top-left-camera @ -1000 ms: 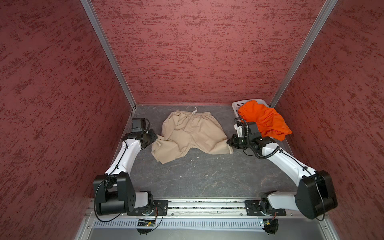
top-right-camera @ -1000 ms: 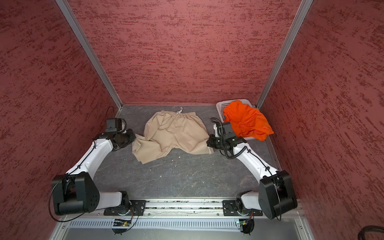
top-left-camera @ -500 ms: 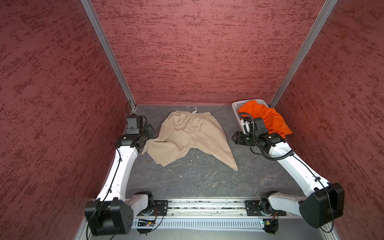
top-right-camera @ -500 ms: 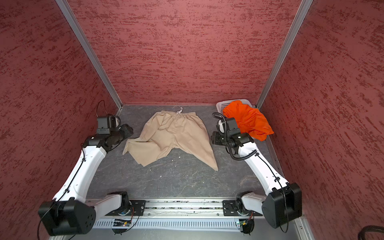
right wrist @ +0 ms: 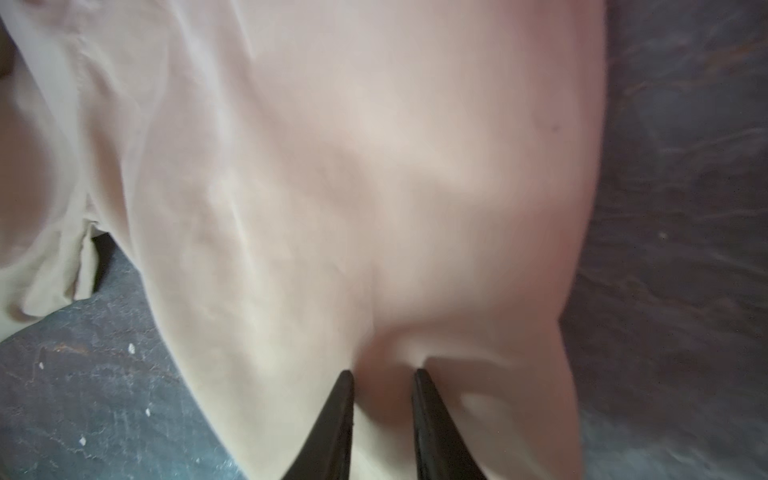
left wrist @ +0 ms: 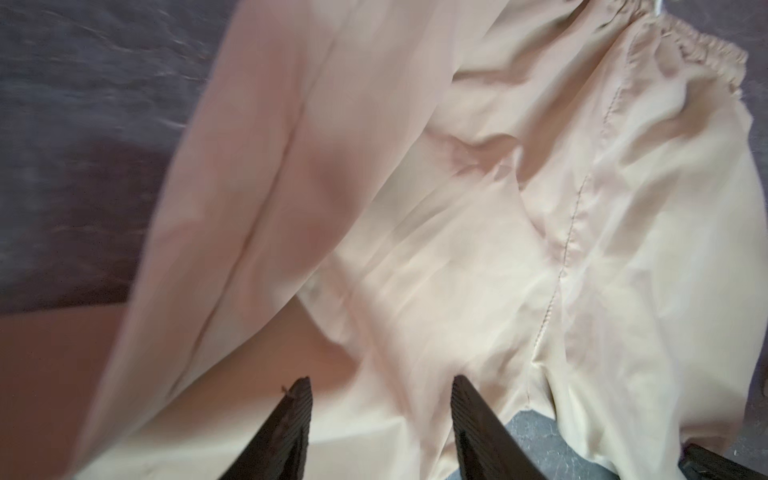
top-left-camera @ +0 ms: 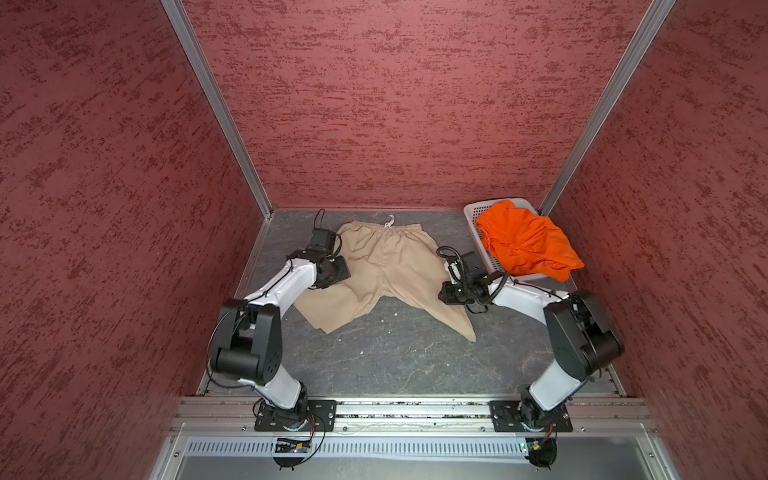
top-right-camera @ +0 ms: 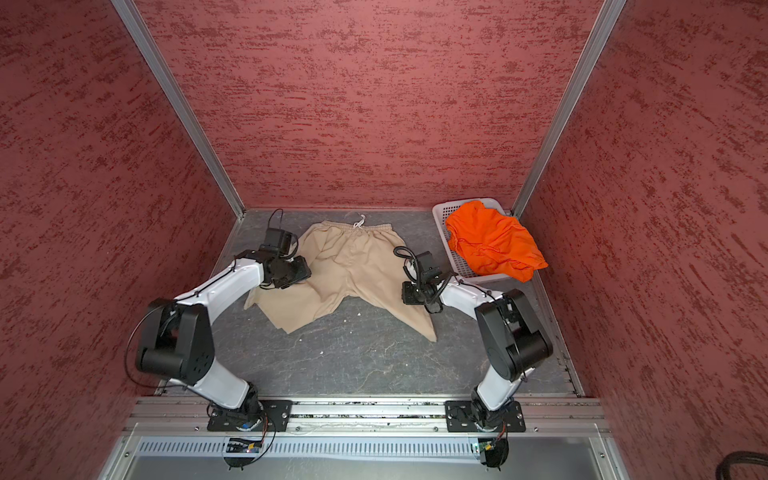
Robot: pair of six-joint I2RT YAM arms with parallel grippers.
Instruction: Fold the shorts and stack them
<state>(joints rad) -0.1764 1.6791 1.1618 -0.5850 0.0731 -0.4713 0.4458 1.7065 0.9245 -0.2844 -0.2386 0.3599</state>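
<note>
The beige shorts [top-left-camera: 390,270] [top-right-camera: 353,266] lie spread flat on the dark table, waistband and white drawstring at the back, legs fanned toward the front. My left gripper [top-left-camera: 338,274] [left wrist: 381,380] hovers low over their left leg, open, with only flat cloth [left wrist: 415,208] beneath its fingers. My right gripper [top-left-camera: 446,293] [right wrist: 383,373] is down on the right leg's outer part, its fingers nearly together with a small pucker of beige cloth [right wrist: 332,166] pinched between the tips. The orange shorts [top-left-camera: 525,245] [top-right-camera: 492,241] are crumpled over the basket.
A white perforated basket [top-left-camera: 473,220] [top-right-camera: 455,257] stands in the back right corner under the orange shorts. Red walls close in three sides. A metal rail [top-left-camera: 415,409] with both arm bases runs along the front edge.
Both arms have swung inward onto the beige shorts. The left gripper went from beside the left leg to over it. The right gripper came down on the right leg and opened a little.
</note>
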